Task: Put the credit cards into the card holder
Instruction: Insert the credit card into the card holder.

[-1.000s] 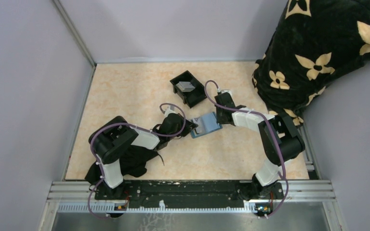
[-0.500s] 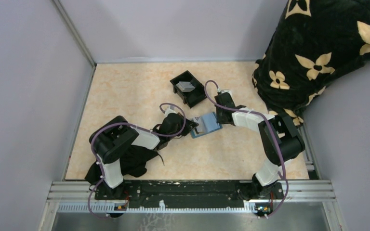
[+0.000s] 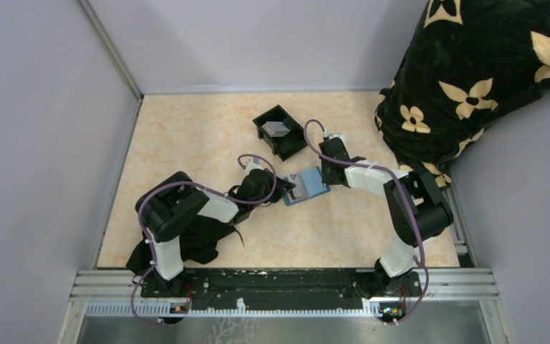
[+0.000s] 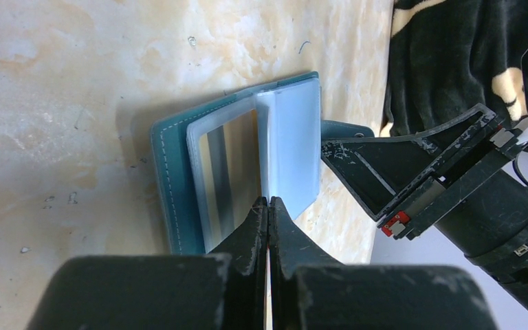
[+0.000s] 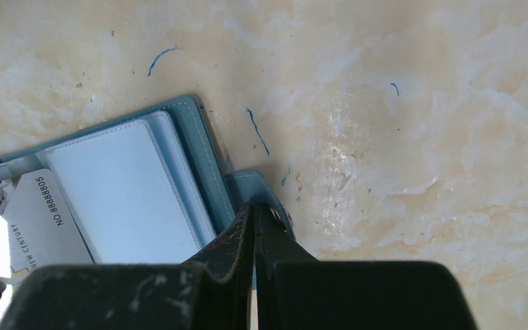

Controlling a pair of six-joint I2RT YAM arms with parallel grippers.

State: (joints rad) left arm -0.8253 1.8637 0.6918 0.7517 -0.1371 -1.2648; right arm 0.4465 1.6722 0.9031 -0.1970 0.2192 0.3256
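Take the card holder [image 3: 306,186] as your reference; it lies open on the table [image 3: 186,143] near the middle. Behind it, slightly to its left, you find the tray [image 3: 281,132], standing apart from it, with several cards [image 3: 278,128] lying inside. To the holder's left, the left hand [image 3: 287,190] meets its left edge; in the left wrist view the fingertips [image 4: 269,206] sit on a sleeve page standing up from the holder [image 4: 172,172]. To the holder's right, the right hand [image 3: 324,176] meets its right edge, fingertips [image 5: 253,216] at the flap. Far right of the holder, past the table's edge, you see the blanket [image 3: 473,79]. A card [image 5: 38,220] lies in the holder's left half.
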